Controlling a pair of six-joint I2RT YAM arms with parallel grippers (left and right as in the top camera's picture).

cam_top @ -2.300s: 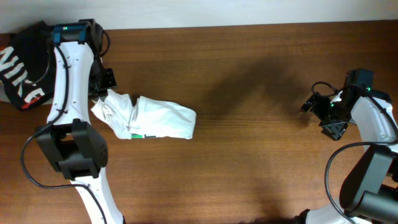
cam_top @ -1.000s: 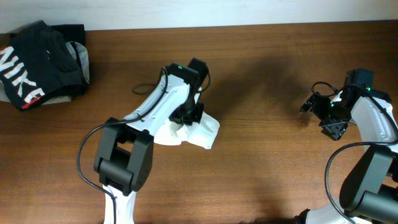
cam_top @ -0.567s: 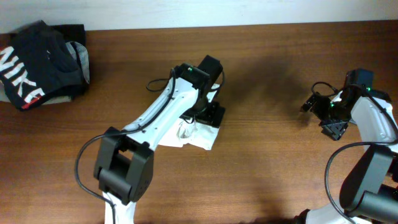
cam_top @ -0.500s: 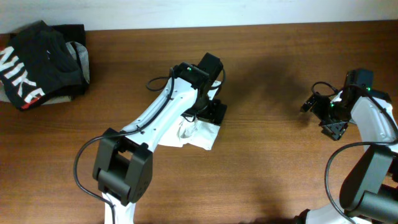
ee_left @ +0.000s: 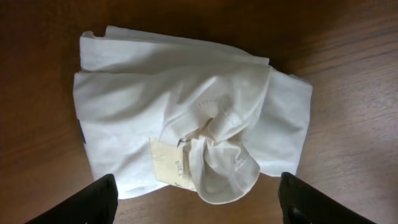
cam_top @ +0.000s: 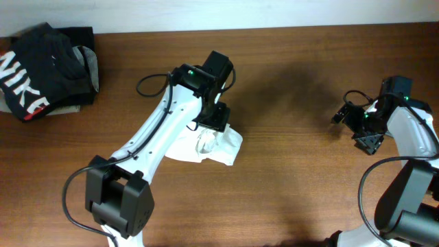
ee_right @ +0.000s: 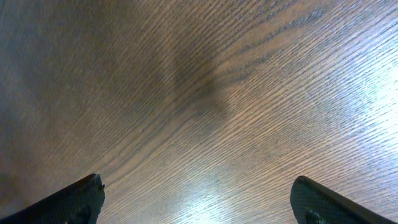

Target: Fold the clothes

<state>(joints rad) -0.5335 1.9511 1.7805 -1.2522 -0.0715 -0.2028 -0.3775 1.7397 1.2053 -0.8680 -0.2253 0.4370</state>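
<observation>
The clothes, a white T-shirt [cam_top: 223, 148], lie crumpled in a loose bundle at the middle of the wooden table. In the left wrist view the T-shirt [ee_left: 186, 112] fills the centre, with a small cream label [ee_left: 168, 167] beside a bunched collar fold. My left gripper [cam_top: 214, 115] hovers over the bundle's far edge. It is open [ee_left: 198, 205], its fingers [ee_left: 93, 200] wide apart on either side of the cloth and gripping nothing. My right gripper [cam_top: 357, 127] waits at the far right, open [ee_right: 202, 205] over bare wood.
A black garment with white NIKE lettering [cam_top: 34, 68] lies on a grey garment [cam_top: 89, 68] at the table's far left corner. Bare wood table [cam_top: 302, 178] separates the T-shirt from the right arm.
My left gripper folded the T-shirt's left end over to the right, opened and let it go. It has since drawn back slightly. The right arm has not moved.
</observation>
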